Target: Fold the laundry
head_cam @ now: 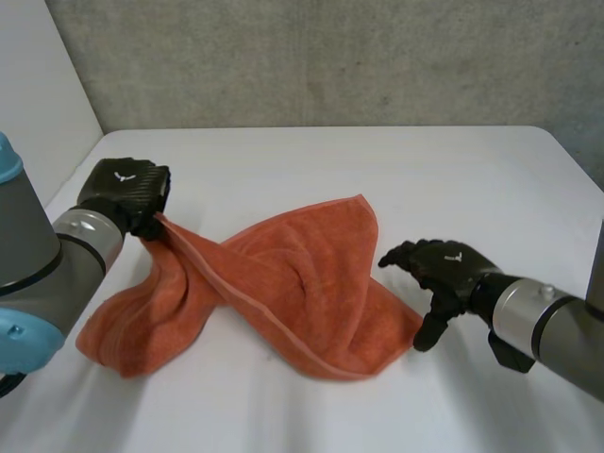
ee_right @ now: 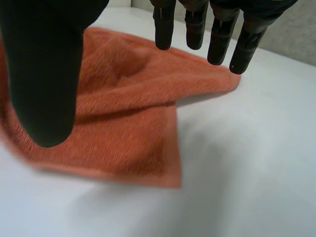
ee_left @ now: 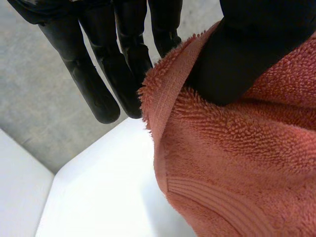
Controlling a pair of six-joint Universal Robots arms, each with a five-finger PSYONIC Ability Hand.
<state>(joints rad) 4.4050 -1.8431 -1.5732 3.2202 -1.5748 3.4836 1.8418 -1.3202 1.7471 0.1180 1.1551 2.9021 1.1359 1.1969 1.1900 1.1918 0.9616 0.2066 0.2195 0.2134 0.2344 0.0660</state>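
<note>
An orange terry towel (head_cam: 283, 283) lies twisted and crumpled across the middle of the white table (head_cam: 444, 179). My left hand (head_cam: 125, 193) is at the towel's left end and lifts a corner of it off the table. In the left wrist view the thumb (ee_left: 232, 59) pinches the towel's hemmed edge (ee_left: 163, 98) against the fingers (ee_left: 123, 74). My right hand (head_cam: 439, 269) hovers just right of the towel's right edge with its fingers spread and relaxed. From the right wrist the towel (ee_right: 118, 113) lies below the fingertips (ee_right: 217, 39) and nothing is held.
A grey concrete wall (head_cam: 330, 57) stands behind the table's far edge. A white panel (head_cam: 38, 94) closes the left side. Bare table surface lies to the right of the towel and behind it.
</note>
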